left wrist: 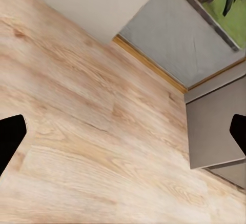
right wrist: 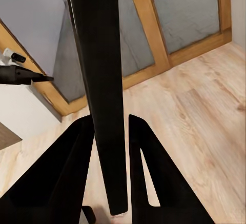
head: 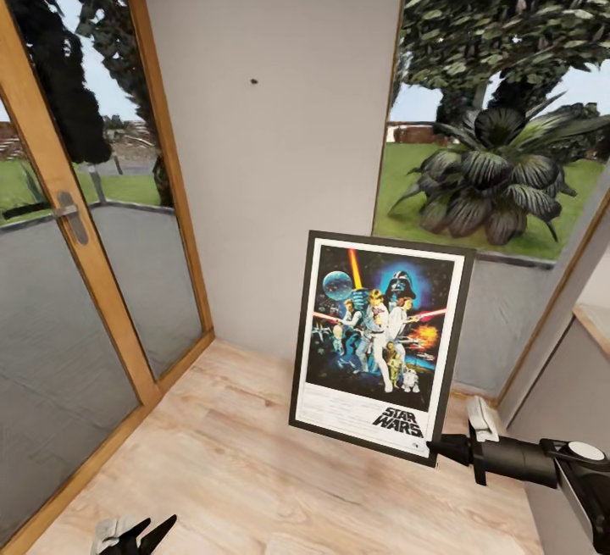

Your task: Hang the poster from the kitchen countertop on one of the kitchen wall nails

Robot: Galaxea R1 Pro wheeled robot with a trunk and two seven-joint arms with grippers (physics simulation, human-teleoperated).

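Observation:
The Star Wars poster [head: 379, 343], black-framed and upright with a slight tilt, hangs in the air over the wooden floor in front of the pale grey wall. My right gripper [head: 442, 448] is shut on its lower right corner. In the right wrist view the poster [right wrist: 100, 70] runs edge-on as a dark strip between the two fingers [right wrist: 69, 178]. A tiny dark wall nail [head: 253, 80] sits on the wall, above and left of the poster's top. My left gripper [head: 135, 535] is well above the floor, open and empty, its fingertips [left wrist: 10, 139] far apart. A corner of the countertop is in view at the right edge of the head view.
A wood-framed glass door [head: 51, 165] with a handle [head: 73, 216] closes the left side. A large window [head: 500, 106] with plants behind it stands to the right of the wall. A grey cabinet side [head: 572, 407] stands at the right. Light wooden floor [head: 212, 453] lies below.

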